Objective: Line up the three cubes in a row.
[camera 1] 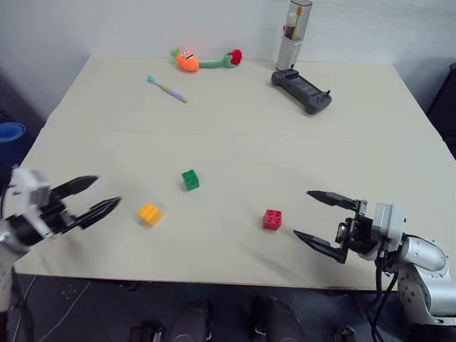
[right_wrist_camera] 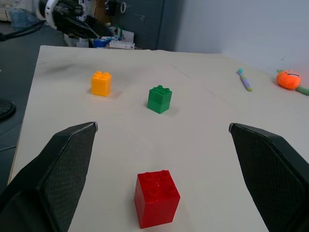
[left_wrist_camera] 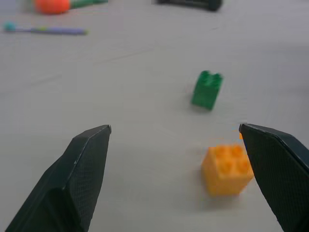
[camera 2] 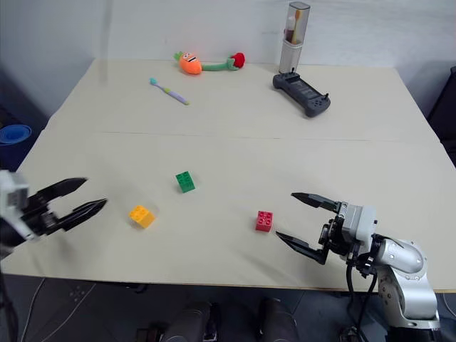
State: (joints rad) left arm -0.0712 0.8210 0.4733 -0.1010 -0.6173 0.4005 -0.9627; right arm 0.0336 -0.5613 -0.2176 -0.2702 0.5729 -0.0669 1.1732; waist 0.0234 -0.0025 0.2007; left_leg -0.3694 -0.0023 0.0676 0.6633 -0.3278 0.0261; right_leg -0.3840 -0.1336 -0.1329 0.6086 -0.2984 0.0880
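Three studded cubes lie apart on the beige table [camera 1: 228, 121]: a yellow-orange one [camera 1: 149, 214] at the front left, a green one [camera 1: 190, 179] behind and right of it, a red one [camera 1: 272, 219] at the front right. My left gripper [camera 1: 95, 197] hovers open at the table's left edge, a short way left of the yellow-orange cube [left_wrist_camera: 227, 169]. My right gripper [camera 1: 318, 217] stands open just right of the red cube [right_wrist_camera: 156, 197], apart from it. Both are empty.
At the back lie an orange plush carrot [camera 1: 188, 60], a toothbrush [camera 1: 167, 89], a dark handheld controller [camera 1: 301, 90] and a tall clear container [camera 1: 293, 32]. A blue object [camera 1: 10, 132] sits off the table's left side.
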